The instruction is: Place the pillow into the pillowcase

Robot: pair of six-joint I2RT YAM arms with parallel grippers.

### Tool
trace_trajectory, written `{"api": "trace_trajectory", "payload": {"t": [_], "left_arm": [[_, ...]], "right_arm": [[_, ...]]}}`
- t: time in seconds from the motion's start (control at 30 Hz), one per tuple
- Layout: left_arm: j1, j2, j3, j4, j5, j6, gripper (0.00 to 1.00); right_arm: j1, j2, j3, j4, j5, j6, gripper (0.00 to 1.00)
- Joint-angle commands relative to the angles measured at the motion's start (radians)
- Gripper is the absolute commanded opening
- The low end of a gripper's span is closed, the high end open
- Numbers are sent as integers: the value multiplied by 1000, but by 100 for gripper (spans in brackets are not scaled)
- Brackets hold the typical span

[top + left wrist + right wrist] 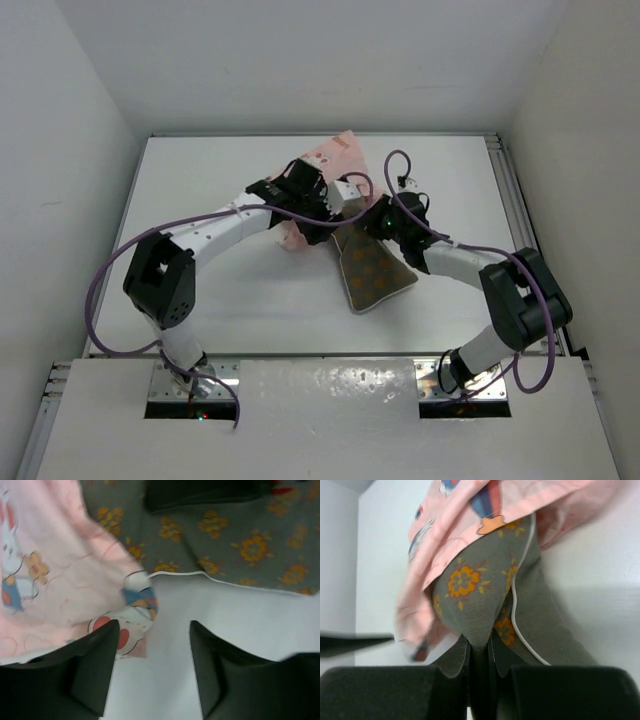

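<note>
I count one pillow and one pillowcase. The pillow's long axis runs away from the pillowcase, with one end tucked under its pink edge. My right gripper pinches a pillow fold just short of that edge. My left gripper stands spread beside the pillowcase's corner.

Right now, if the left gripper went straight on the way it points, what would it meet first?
Probably bare white table, just short of the piped edge of the olive-brown, orange-dotted pillow; depth is unclear. The pink rabbit-print pillowcase lies just beside that line.
</note>
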Motion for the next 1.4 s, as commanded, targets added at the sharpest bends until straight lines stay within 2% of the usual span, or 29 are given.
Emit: {"api": "trace_trajectory", "payload": {"t": [0.0,0.03,0.2,0.33,0.5,0.57,0.67,0.77,0.8,0.83,1.0,1.17,1.23,1.37], "left_arm": [[31,19,39,27,-18,-25,59],[26,19,48,40,-29,-36,63],[-52,59,59,104,-158,-9,63],[-63,155,112,90,-150,-15,63],[-70,194,131,116,-90,-38,60],[-78,203,128,156,-144,-44,57],[-75,216,130,188,-208,-48,46],[-75,223,122,195,-248,-44,24],[-75,222,114,193,-252,-45,9],[-75,220,114,190,-247,-44,2],[-87,188,208,78,-138,-71,0],[-130,84,249,83,-72,-73,0],[-136,84,301,28,-45,-71,0],[-136,79,280,15,-32,-64,0]], "right_arm": [[16,-19,-20,114,-47,-40,0],[22,-19,-30,114,-50,-45,0],[27,-18,-70,152,-81,-28,0],[30,-10,-74,155,-95,-12,0],[30,-18,-87,141,-107,-6,0],[30,-24,-97,141,-108,-3,0],[29,-33,-111,143,-108,4,0],[30,-41,-116,143,-108,8,0],[29,-39,-117,144,-108,9,0],[30,-39,-117,149,-108,12,0],[35,-30,-99,161,-114,-3,0],[42,-67,-67,169,-139,-69,0],[42,-100,-62,186,-153,-97,0],[41,-175,-73,229,-162,-120,0]]}}
